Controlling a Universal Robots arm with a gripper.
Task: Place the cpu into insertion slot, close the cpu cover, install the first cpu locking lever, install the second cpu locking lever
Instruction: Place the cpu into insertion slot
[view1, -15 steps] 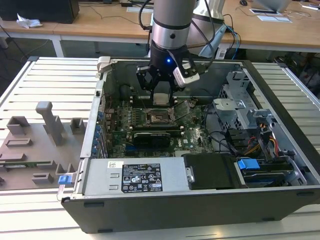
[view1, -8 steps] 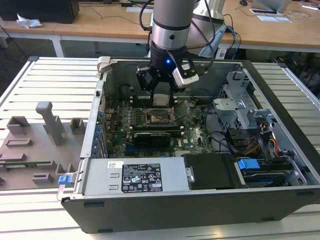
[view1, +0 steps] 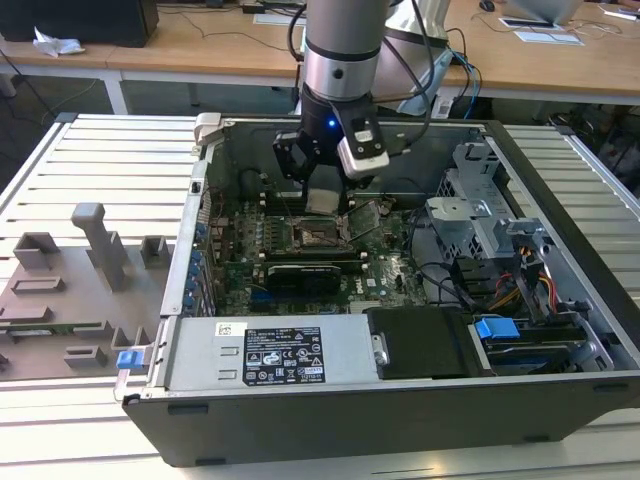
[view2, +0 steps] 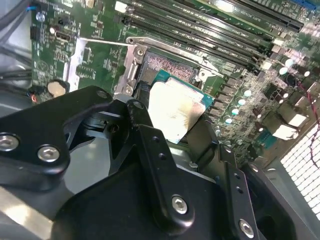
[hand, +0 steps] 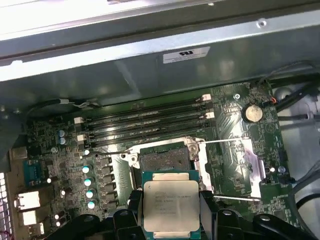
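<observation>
Nearest in the exterior view, the open computer case (view1: 400, 420) lies flat on the slatted counter (view1: 100, 140). Its dark near wall runs along the counter's front edge, and a grey power supply (view1: 200, 350) sits just inside that wall. A grey fixture plate (view1: 60, 300) with upright holders lies beside the case, toward the counter's edge at the exterior view's left.

Past the power supply lies the green motherboard (view1: 235, 265). The tool (view1: 322, 185) hangs over the middle of the board on the arm (view1: 340, 50), pinching the cpu (hand: 171, 206). In both wrist views its black fingers (view2: 150, 145) press on two opposite edges of the chip, whose pale metal top faces up.

The cpu is held above the insertion slot (hand: 165, 161), over its nearer part and not seated in it. The slot's dark contact field is bare inside the silvery rim. In the first wrist view a thin metal rod (hand: 225, 141) sticks out sideways from the rim. Farther on run the long black memory slots (hand: 150, 122), with a round coin cell (hand: 252, 112) off to one side, and behind them stands the case's far wall (hand: 150, 55).
</observation>
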